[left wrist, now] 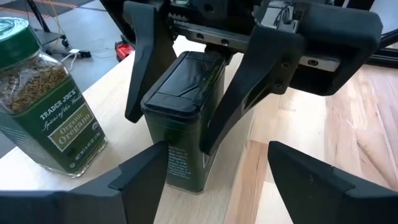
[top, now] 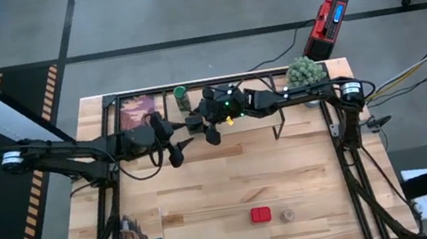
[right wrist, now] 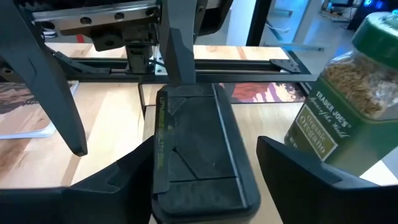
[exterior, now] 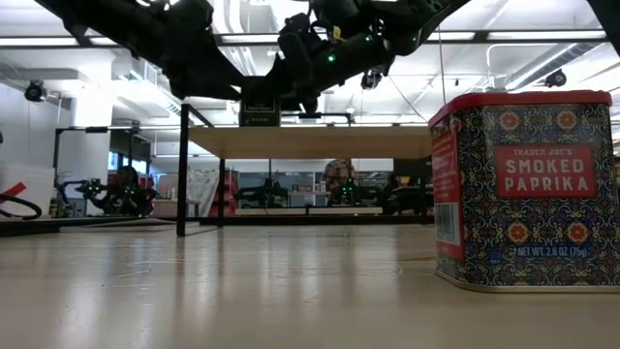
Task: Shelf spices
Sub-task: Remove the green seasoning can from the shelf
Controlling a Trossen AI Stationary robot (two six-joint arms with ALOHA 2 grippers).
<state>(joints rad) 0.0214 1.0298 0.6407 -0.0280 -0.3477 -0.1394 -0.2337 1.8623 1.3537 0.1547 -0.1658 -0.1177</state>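
On the shelf (top: 296, 107), dark jar (left wrist: 186, 118) between right gripper (left wrist: 186, 106) jaws

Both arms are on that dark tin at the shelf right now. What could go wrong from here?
1. The left tool and right tool crowd the same dark tin on the shelf; they may collide with each other.
2. The tin is tall and narrow, so an off-centre push could tip it.
3. The oregano jar stands close beside the tin; a sideways move might knock it over.
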